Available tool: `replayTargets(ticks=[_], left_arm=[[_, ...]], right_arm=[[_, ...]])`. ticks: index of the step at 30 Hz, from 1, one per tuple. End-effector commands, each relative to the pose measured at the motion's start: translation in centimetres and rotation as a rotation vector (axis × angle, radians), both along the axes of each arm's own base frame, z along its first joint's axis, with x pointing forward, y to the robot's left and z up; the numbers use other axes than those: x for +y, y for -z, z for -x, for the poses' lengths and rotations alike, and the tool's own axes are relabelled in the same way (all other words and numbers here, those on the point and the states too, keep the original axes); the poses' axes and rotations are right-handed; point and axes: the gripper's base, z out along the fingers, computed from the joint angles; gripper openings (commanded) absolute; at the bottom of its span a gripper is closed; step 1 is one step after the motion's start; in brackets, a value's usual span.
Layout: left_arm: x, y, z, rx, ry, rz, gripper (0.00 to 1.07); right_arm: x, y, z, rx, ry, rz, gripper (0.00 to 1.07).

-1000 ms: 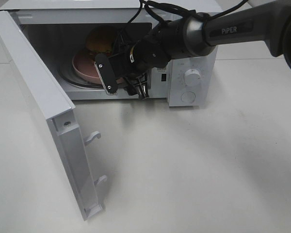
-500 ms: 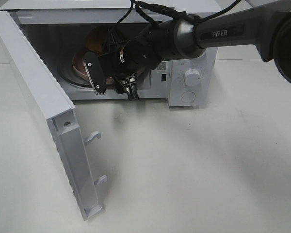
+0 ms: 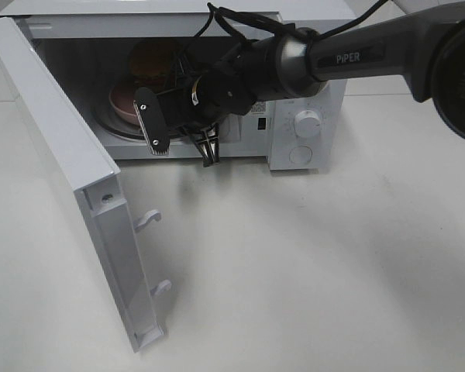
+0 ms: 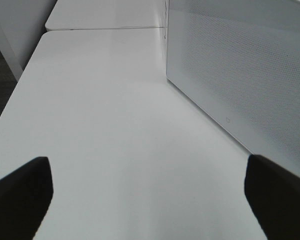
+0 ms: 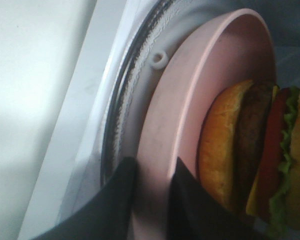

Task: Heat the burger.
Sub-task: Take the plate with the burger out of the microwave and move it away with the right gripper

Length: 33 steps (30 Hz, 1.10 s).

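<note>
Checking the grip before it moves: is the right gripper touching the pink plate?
Touching. The right wrist view shows the right gripper with both fingers closed on the pink plate rim, no gap.

We see the right gripper [image 3: 182,139] inside the open microwave [image 3: 306,93], at the pink plate [image 3: 124,102] bearing the burger [image 3: 151,58].

You're looking at a plain white tabletop [image 3: 310,263] that fills the exterior high view. Standing directly on it, at the far edge of that view, is a white microwave [image 3: 306,124], its door [image 3: 70,178] swung wide open toward the left and hanging just over the surface. Soft grey shadows fall across the tabletop below the microwave's front. From the left wrist view you see the same white surface running away alongside the door's perforated outer face, with a seam where a second white top adjoins it.
</note>
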Motion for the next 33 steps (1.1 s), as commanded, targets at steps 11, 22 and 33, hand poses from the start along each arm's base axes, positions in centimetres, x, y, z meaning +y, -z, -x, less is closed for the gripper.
replayTargets(ticks=[11,22,33], left_arm=[[0.0,0.0,0.2,-0.023,-0.005,0.007,0.96],[0.0,0.0,0.2,-0.023,-0.005,0.006,0.96],[0.0,0.0,0.2,-0.023,-0.004,0.005,0.96]], right_arm=[[1.1,-1.2,0.0,-0.061,-0.025,-0.106,0.0],[0.6,-2.1,0.3,-0.031,-0.003,-0.061,0.0],[-0.2,-2.8,1.0,-0.01,-0.014,0.014,0.0]])
